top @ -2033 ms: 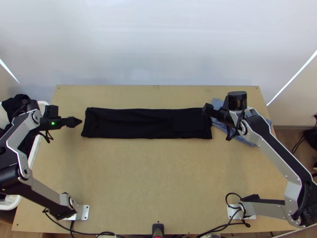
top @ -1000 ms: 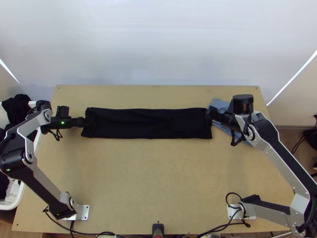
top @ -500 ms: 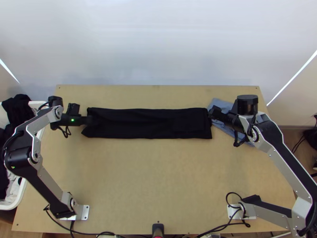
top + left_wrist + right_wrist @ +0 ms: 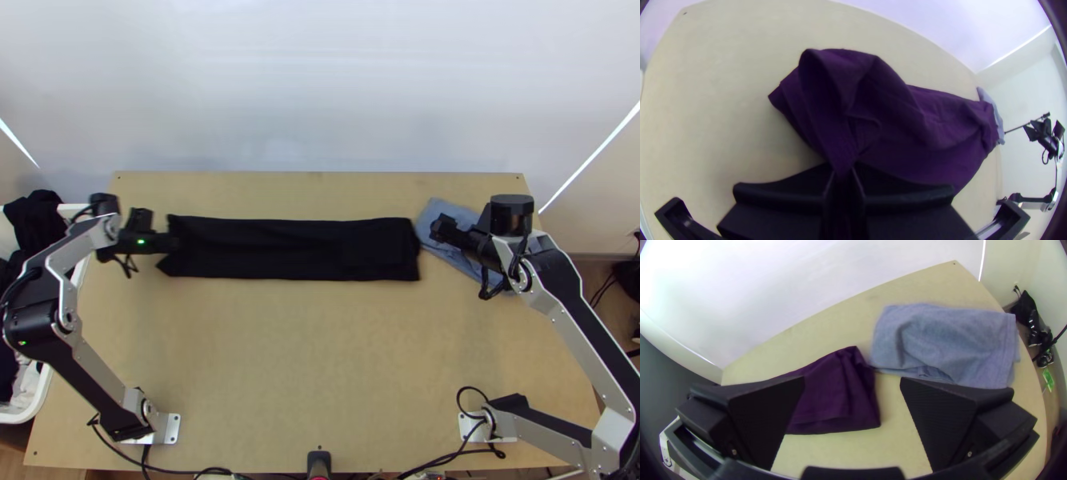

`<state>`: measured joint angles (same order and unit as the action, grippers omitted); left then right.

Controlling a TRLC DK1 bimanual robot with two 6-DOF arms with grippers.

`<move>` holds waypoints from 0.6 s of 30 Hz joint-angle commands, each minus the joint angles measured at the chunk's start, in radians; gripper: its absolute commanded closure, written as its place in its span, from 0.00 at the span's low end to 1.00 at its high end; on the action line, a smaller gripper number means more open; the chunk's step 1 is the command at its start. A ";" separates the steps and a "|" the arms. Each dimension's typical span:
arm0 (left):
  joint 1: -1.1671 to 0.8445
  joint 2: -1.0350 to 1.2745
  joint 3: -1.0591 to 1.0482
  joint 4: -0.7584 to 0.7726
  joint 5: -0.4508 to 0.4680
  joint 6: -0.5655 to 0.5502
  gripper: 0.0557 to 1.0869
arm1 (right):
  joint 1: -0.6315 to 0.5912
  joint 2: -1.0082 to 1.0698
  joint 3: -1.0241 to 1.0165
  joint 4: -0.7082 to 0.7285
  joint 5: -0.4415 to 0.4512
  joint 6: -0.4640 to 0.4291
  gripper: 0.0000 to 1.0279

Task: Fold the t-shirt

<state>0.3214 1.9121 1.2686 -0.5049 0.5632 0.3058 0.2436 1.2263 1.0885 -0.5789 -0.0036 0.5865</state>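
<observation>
t-shirt (image 4: 296,250), dark and folded into a long narrow strip, lies across the far half of the surface (image 4: 320,360) in the top view. at its left end is the left gripper (image 4: 172,242), reaching onto the fabric from the side, and the end around it is drawn into a notch. past the t-shirt's right end, the right gripper (image 4: 440,227) is over a blue-grey cloth (image 4: 456,212), which lies rumpled just beside that end. well to the left of the t-shirt, a white basket (image 4: 18,418) holds dark and pale clothes.

in the left wrist view, the left gripper (image 4: 843,171) has its jaws closed on a pinch of the t-shirt's end. the fabric bunches and arches up from the pinch in a loose loop, while the rest of the t-shirt runs away towards the blue-grey cloth at its other end.

in the right wrist view, the right gripper (image 4: 852,378) has its jaws wide apart, with nothing between them. the t-shirt's right end lies flat on the surface below, layered edges showing, and the blue-grey cloth sits next to its corner, folded and creased.
</observation>
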 commanded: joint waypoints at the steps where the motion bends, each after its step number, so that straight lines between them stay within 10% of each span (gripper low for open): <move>1: 0.182 -0.010 0.035 -0.007 -0.059 0.013 0.97 | -0.013 -0.019 -0.021 0.001 -0.001 -0.004 0.04; 18: 0.148 -0.176 0.219 -0.357 -0.154 -0.025 0.97 | 0.000 -0.037 -0.049 0.008 -0.001 0.013 0.04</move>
<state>0.5926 1.8523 1.4410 -0.7334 0.4225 0.3515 0.2382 1.1965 1.0512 -0.5728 -0.0044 0.5907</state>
